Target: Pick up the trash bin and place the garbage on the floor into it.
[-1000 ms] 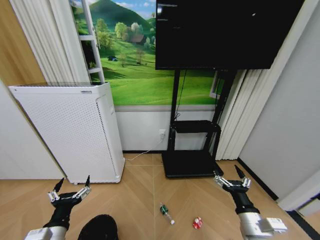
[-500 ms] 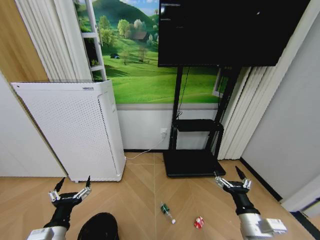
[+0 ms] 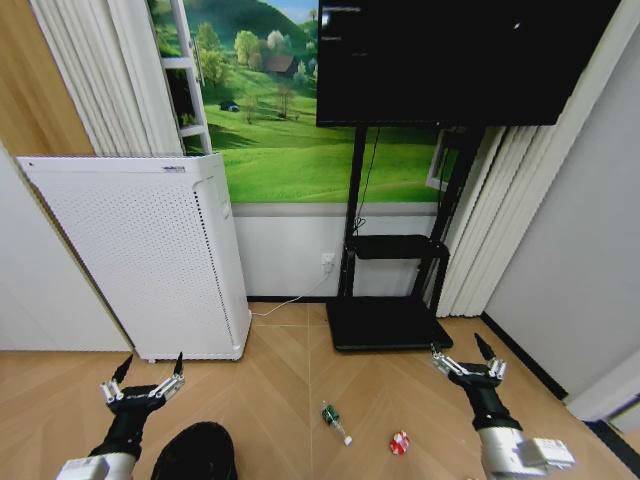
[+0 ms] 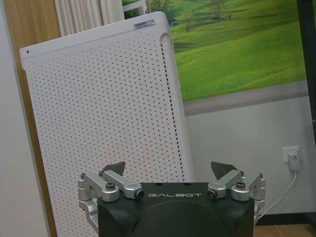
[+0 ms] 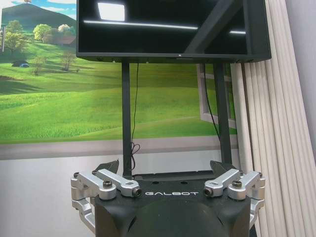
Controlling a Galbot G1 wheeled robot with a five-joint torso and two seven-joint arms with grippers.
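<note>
Black mesh trash bin (image 3: 196,452) sits just beside the left gripper (image 3: 141,381), whose fingers are spread wide and empty. Only the head view has tilted slightly since a second ago; the right gripper (image 3: 469,359), equally wide, hovers beyond the garbage (image 3: 335,423) from the bin, so no pickup has begun.

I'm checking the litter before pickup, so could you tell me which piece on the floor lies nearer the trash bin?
The green-and-white bottle, lying on the floor, is nearer the trash bin; the red-and-white scrap sits farther toward the right gripper.
</note>
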